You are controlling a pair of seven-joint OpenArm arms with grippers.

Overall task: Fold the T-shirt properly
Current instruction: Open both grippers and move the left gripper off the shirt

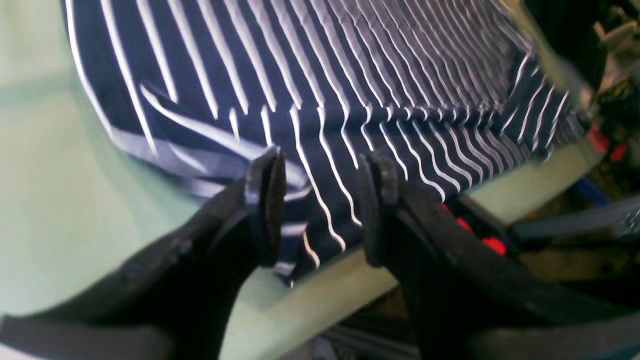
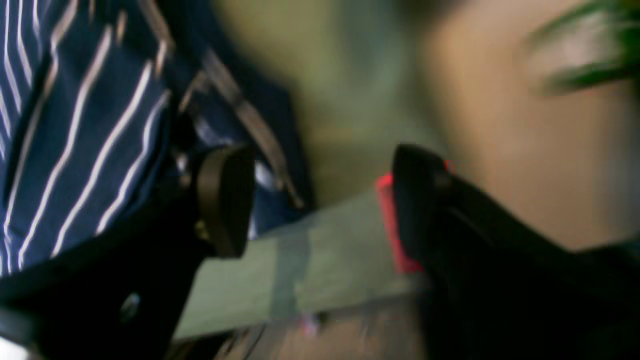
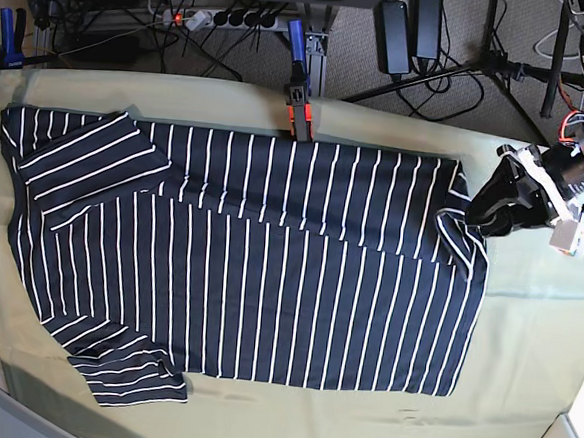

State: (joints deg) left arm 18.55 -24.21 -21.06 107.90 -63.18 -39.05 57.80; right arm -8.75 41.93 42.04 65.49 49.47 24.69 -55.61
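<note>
The T-shirt (image 3: pixel 258 277), dark navy with thin white stripes, lies spread across the pale green cloth (image 3: pixel 525 326). Its far edge is folded toward the middle. One sleeve (image 3: pixel 86 155) lies folded over at the back left, and the other (image 3: pixel 131 368) sticks out at the front left. My left gripper (image 3: pixel 476 207) is at the shirt's crumpled back right corner. In the left wrist view it (image 1: pixel 322 210) is open, with the striped fabric (image 1: pixel 320 75) between its fingers near the table edge. My right gripper (image 2: pixel 320 205) is open beside the shirt's edge (image 2: pixel 80 125), and that view is blurred.
A blue and orange clamp (image 3: pixel 297 99) grips the table's back edge at the middle. Another clamp (image 3: pixel 6 39) is at the back left. A power strip (image 3: pixel 221 18) and cables lie on the floor behind. The green cloth shows bare strips at the front and right.
</note>
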